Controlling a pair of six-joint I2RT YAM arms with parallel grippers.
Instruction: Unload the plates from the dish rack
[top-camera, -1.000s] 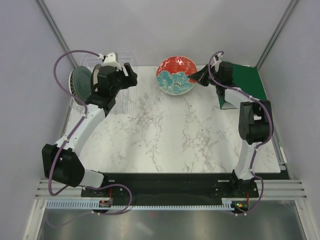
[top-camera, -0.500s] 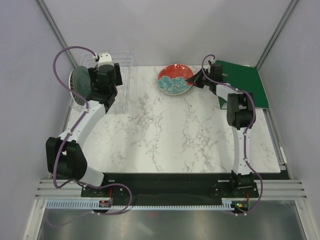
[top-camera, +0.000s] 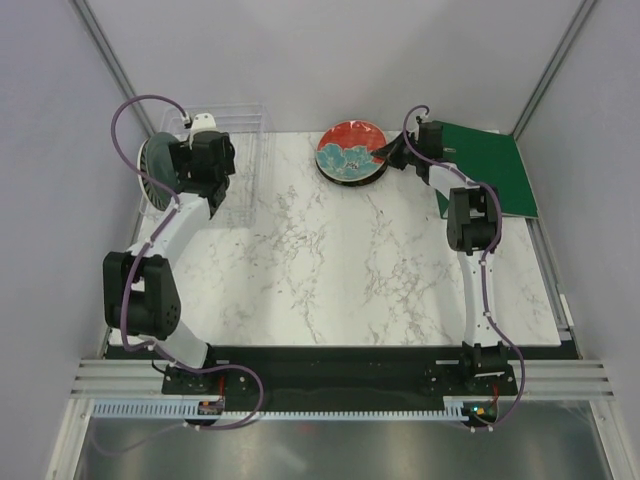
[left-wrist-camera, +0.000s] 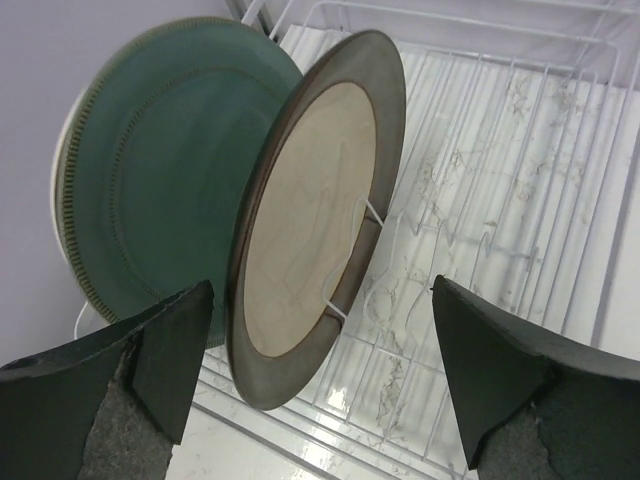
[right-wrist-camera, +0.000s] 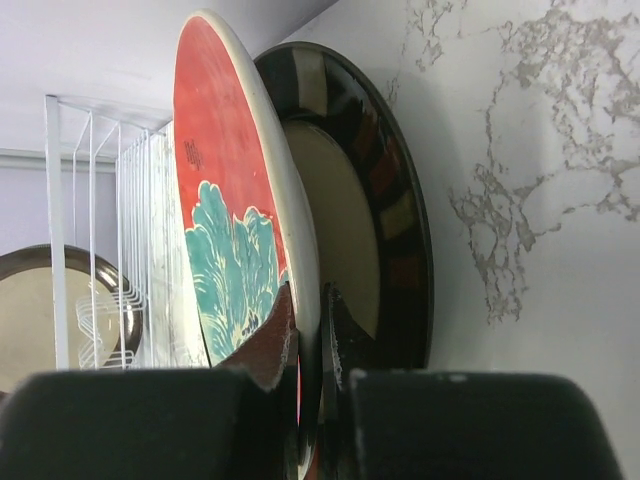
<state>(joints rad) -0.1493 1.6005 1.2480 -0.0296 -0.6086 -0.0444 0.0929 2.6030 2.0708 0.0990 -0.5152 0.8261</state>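
The clear dish rack (top-camera: 245, 165) stands at the back left. In the left wrist view the rack (left-wrist-camera: 500, 200) holds the cream plate with a brown rim (left-wrist-camera: 320, 200), the teal-green plate (left-wrist-camera: 150, 170) and a white edge (left-wrist-camera: 62, 200) behind it, all on edge. My left gripper (top-camera: 212, 165) is open, its jaws straddling the cream plate's lower rim (left-wrist-camera: 320, 285) without touching. My right gripper (top-camera: 392, 155) is shut on the rim of the red plate with teal flowers (top-camera: 350, 150), seen in the right wrist view (right-wrist-camera: 308, 330). The red plate (right-wrist-camera: 230, 220) hangs tilted just above a dark-rimmed plate with a pale centre (right-wrist-camera: 375, 220) lying on the table.
A green ring binder (top-camera: 495, 165) lies at the back right, beside the right arm. The grey walls close in behind the rack and the plates. The marble tabletop (top-camera: 350, 270) spreads in front.
My right gripper has carried the red plate back and down over the dark-rimmed plate. My left gripper has moved left over the rack to the standing plates.
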